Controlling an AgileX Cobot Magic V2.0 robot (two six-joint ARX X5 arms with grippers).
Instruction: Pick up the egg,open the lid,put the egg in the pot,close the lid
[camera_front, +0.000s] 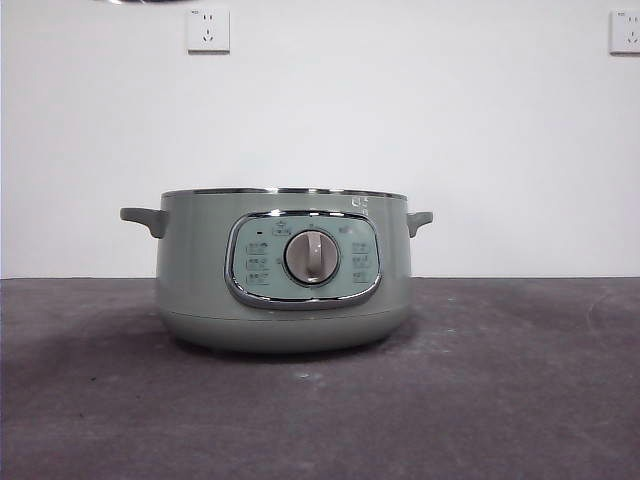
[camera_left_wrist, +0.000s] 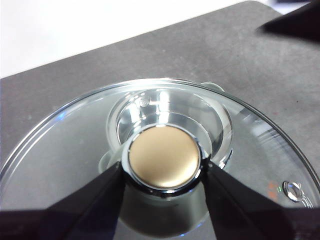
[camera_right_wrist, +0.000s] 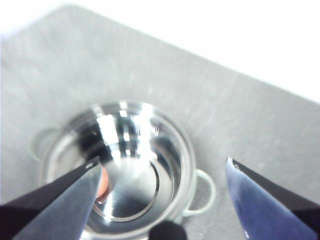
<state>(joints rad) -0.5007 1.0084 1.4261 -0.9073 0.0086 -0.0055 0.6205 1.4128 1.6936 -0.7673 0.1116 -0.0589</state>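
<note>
I am holding the slippery, fragile clear glass lid (camera_left_wrist: 75, 150) by its round knob (camera_left_wrist: 164, 159), left gripper (camera_left_wrist: 165, 175) pinching it, while the right gripper (camera_right_wrist: 162, 170) is hanging spread above the sage-green pot (camera_front: 285, 280).

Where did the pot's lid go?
The lid is off the pot and up in the air: the left wrist view shows the left pincer shut on its knob, with the open pot seen through the glass below.

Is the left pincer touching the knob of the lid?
Touching. In the left wrist view, the left pincer has both jaws pressed against the sides of the knob.
</note>
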